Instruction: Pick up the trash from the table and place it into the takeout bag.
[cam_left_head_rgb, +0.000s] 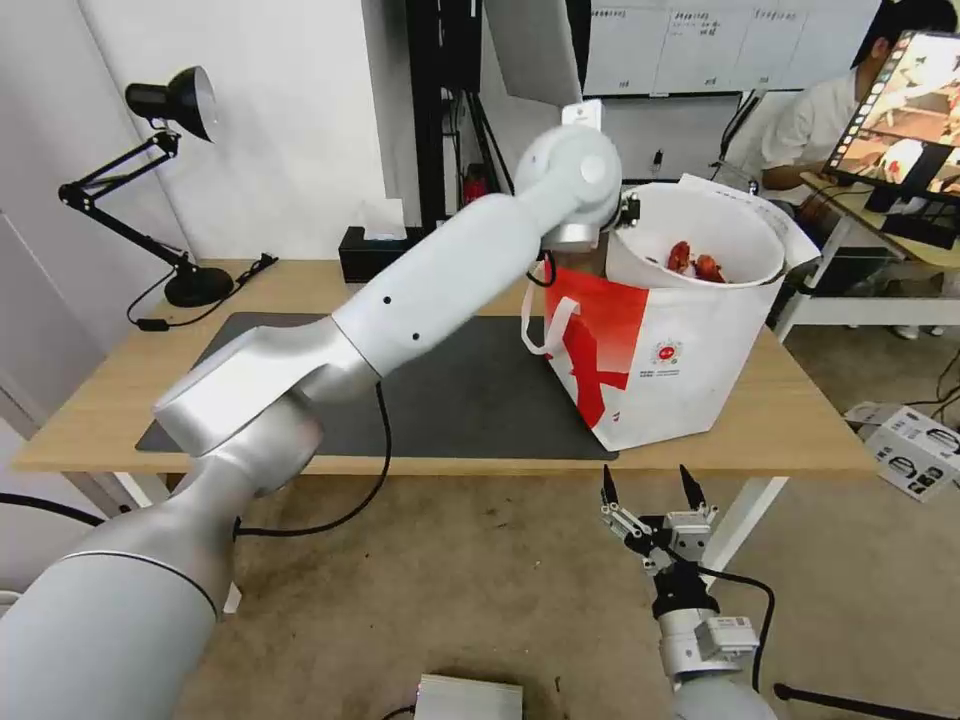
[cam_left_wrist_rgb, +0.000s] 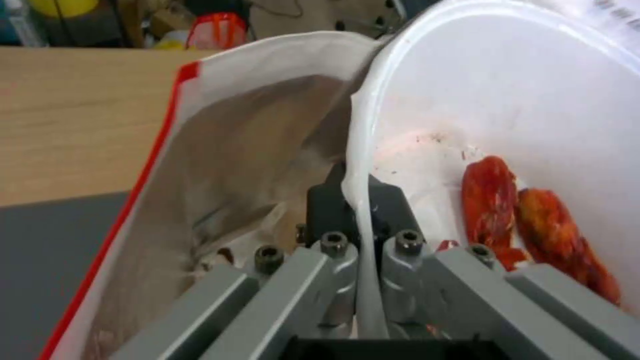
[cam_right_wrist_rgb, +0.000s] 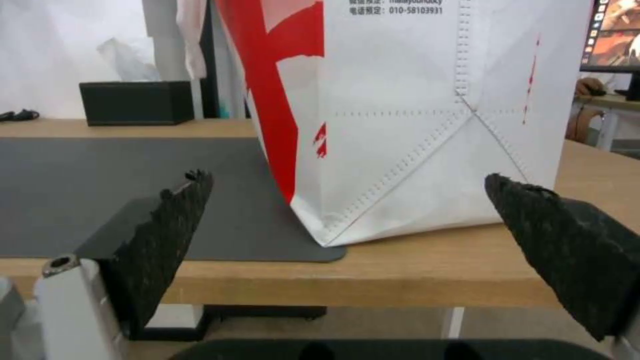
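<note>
— Head view: where is the white bowl (cam_left_head_rgb: 700, 240) seen?
— It is held tilted over the open mouth of the takeout bag (cam_left_head_rgb: 670, 370), which stands near the table's (cam_left_head_rgb: 120, 400) right front corner, partly on the dark mat (cam_left_head_rgb: 470, 390).
— And the left gripper (cam_left_wrist_rgb: 363, 200)?
— Its fingers are clamped on the bowl's rim; red shells (cam_left_wrist_rgb: 527, 220) lie inside, perhaps two.
— The right gripper (cam_left_head_rgb: 650, 488)?
— It is held in front of the table's front edge, fingers spread apart, gripping nothing.
</note>
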